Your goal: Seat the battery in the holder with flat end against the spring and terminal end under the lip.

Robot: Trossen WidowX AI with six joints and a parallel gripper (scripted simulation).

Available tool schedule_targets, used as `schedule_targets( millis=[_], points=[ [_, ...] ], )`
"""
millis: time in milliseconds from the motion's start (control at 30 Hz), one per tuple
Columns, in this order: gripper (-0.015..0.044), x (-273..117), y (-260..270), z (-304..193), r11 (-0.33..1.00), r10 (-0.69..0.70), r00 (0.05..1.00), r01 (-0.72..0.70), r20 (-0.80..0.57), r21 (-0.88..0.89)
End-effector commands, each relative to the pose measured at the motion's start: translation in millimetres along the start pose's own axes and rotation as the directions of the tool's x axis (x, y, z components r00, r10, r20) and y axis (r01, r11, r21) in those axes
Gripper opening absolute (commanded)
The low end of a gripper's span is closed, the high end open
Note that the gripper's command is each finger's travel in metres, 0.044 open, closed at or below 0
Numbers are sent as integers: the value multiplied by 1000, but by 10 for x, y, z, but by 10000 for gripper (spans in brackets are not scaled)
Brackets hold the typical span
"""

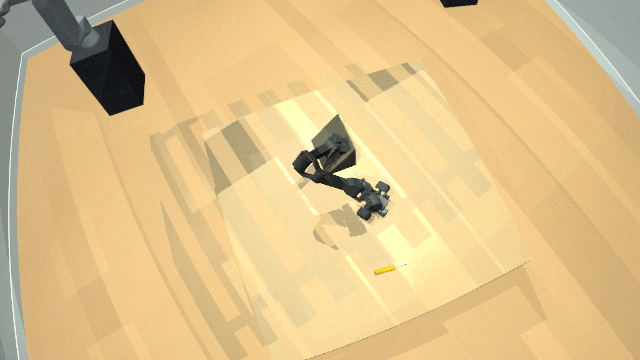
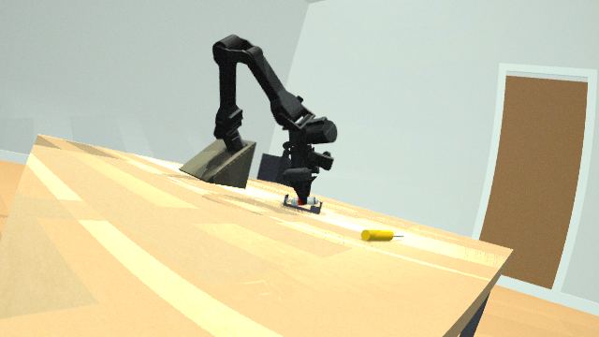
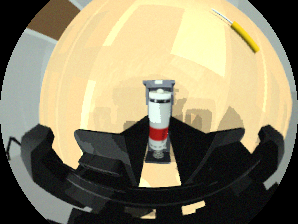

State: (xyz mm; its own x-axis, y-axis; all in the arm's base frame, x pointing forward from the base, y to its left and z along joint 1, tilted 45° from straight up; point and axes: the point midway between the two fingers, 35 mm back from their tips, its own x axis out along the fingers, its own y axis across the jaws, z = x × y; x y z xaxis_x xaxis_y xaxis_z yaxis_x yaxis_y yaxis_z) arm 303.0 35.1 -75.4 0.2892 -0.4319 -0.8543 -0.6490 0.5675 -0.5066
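The white battery [image 2: 311, 200] [image 3: 159, 114] with a red band is held between the fingers of my gripper [image 2: 303, 202] [image 3: 158, 119], which is shut on it. The dark holder [image 2: 304, 209] [image 3: 149, 84] is directly below. In the wrist view the battery lines up with the holder's length, its terminal nub close to the far end wall with the lip, and its flat end by the spring [image 3: 158, 154]. In the exterior view the battery is tilted relative to the holder's base, terminal end higher, near the lip's height. Whether either end touches is too small to tell.
A yellow screwdriver [image 1: 385, 270] [image 2: 378, 235] [image 3: 245, 37] lies on the table [image 1: 320, 310] [image 2: 187, 262], away from the holder. The arm's wedge-shaped base [image 1: 346, 161] [image 2: 236, 170] stands behind the gripper.
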Motion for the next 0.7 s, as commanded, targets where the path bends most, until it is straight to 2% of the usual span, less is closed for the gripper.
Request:
schedule_targets(
  millis=[0, 667],
  points=[
    [76, 39, 36, -59, 1000, 10, 999, -10, -46, -5],
    [76, 55, 19, -51, 1000, 16, 987, -17, -157, -1]
  ],
)
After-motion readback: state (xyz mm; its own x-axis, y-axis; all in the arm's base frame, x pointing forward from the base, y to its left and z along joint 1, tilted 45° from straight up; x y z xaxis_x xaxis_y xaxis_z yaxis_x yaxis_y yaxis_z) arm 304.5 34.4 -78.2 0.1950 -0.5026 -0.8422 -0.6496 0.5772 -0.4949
